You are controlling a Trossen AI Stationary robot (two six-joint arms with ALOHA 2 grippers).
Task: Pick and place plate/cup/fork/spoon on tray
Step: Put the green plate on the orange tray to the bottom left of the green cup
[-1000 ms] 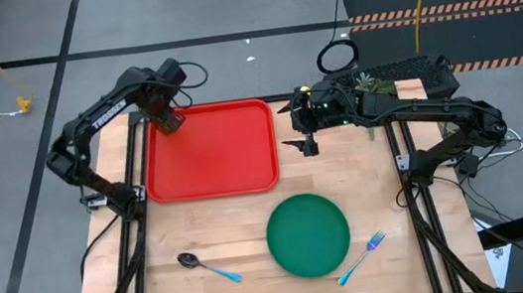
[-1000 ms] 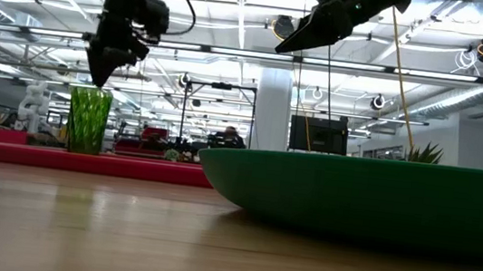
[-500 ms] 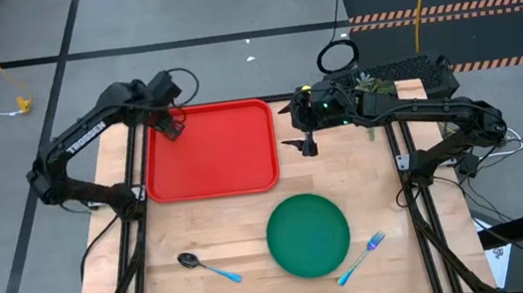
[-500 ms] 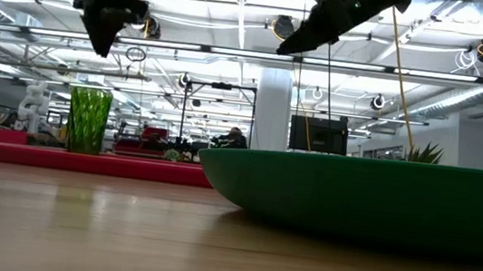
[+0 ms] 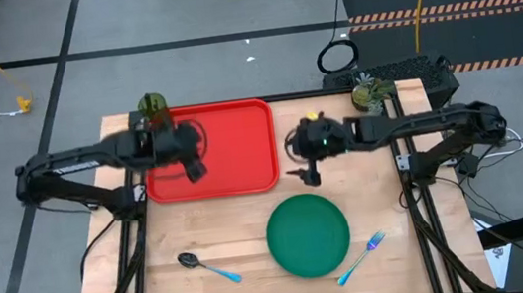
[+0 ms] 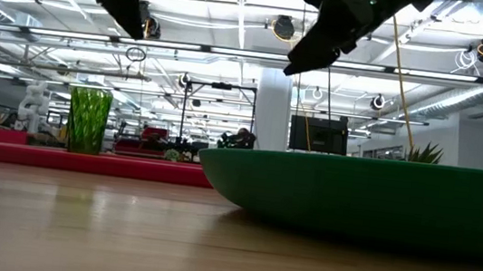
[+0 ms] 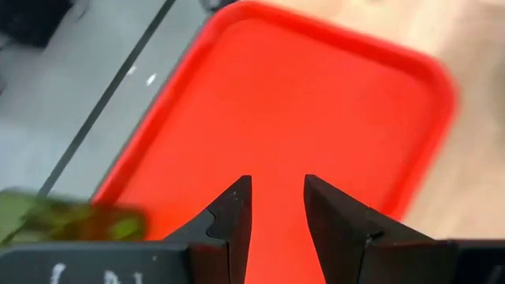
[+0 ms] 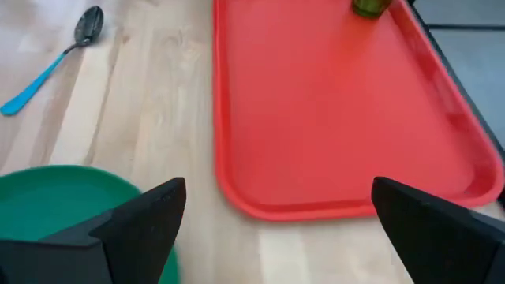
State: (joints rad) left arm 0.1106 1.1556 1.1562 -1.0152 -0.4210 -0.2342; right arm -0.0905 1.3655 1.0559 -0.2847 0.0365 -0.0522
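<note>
The red tray (image 5: 232, 150) lies at the table's far left. The olive-green cup (image 5: 152, 107) stands upright on its base in the tray's far left corner, also seen as the cup (image 6: 88, 121). My left gripper (image 5: 195, 171) hangs open and empty above the tray's left half (image 7: 316, 102). My right gripper (image 5: 306, 167) is wide open and empty, high above the bare wood between the tray and the dark green plate (image 5: 308, 234). The spoon (image 5: 206, 265) lies left of the plate, the fork (image 5: 360, 256) right of it.
A small potted plant (image 5: 367, 93) stands at the table's far right, beside a dark box. Bare wood shows between the tray (image 8: 331, 118), the plate (image 8: 63, 205) and the spoon (image 8: 55, 59). Metal frame rails run along the table's left and right sides.
My left gripper has swung away from the cup toward the table's near edge and a little right, out over the tray, rising slightly and turning. The cup stays upright in its corner. My right gripper has rolled and come down a little toward the near edge.
</note>
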